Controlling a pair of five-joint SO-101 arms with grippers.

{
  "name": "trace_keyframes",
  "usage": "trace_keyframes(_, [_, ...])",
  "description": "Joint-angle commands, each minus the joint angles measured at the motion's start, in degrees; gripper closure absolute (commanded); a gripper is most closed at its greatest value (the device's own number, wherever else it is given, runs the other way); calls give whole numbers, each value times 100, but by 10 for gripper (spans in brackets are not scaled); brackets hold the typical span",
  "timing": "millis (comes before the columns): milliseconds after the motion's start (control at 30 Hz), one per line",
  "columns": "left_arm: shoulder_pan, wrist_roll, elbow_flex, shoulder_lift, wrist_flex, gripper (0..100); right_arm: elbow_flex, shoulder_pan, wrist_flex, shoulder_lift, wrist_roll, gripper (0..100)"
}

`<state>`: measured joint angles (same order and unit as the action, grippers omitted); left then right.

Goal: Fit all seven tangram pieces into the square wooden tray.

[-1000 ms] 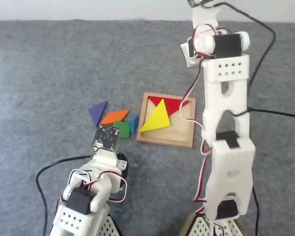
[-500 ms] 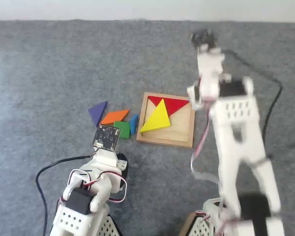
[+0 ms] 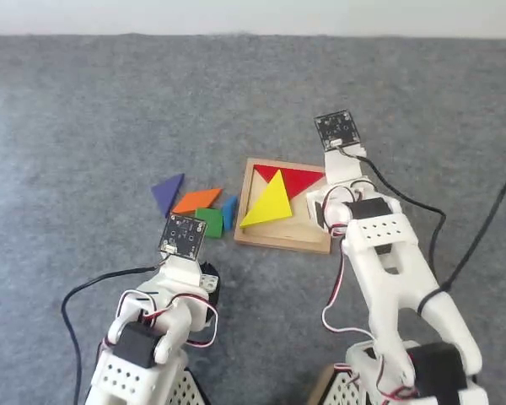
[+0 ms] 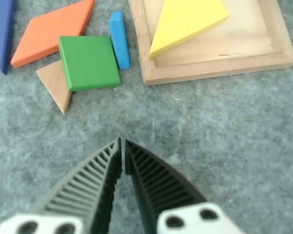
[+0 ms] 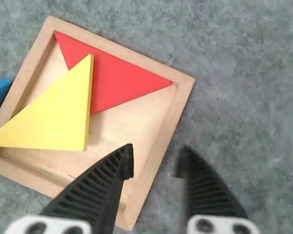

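Note:
The square wooden tray (image 3: 308, 239) lies mid-table with a red triangle (image 3: 293, 178) along its far edge. A yellow triangle (image 3: 270, 202) lies tilted, partly over the red one, one corner out over the tray's left rim. Left of the tray sit a dark blue triangle (image 3: 168, 193), an orange parallelogram (image 3: 196, 201), a green square (image 3: 209, 222) and a light blue piece (image 3: 229, 212). A pale wooden triangle (image 4: 56, 85) peeks from under the green square (image 4: 88, 62). My left gripper (image 4: 122, 144) is shut and empty on the carpet, near side of these pieces. My right gripper (image 5: 155, 158) is open, straddling the tray's right rim (image 5: 183, 97).
Grey carpet covers the whole table. The right arm (image 3: 375, 245) leans in low beside the tray's right side. The left arm (image 3: 164, 312) sits at the near left. Open carpet lies behind and to the far left of the pieces.
The right arm swung down from a raised, upright pose to low over the tray's right edge. The left arm and all pieces kept still.

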<state>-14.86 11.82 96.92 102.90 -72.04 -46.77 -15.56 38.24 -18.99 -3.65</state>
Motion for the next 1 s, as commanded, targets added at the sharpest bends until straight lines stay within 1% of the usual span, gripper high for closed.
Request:
trace_keyframes(0, [-26,35,-48,105,-18,987,88,-92,-567,215,79,961])
trace_keyframes(100, [-26,35,-48,105,-18,987,237,-321,-910,505,70,961])
trace_keyframes(200, [-26,35,-48,105,-18,987,633,-523,-875,1042,62,961])
trace_keyframes(400, [-26,35,-48,105,-18,987,2013,-576,-233,2264,97,959])
trace_keyframes(500, [-26,35,-48,105,-18,987,2426,-576,-180,2668,105,957])
trace_keyframes(767, [-26,35,-48,105,-18,987,2708,-593,-171,3064,79,957])
trace_keyframes(967, [-26,35,-48,105,-18,987,2936,-919,-171,3099,62,957])
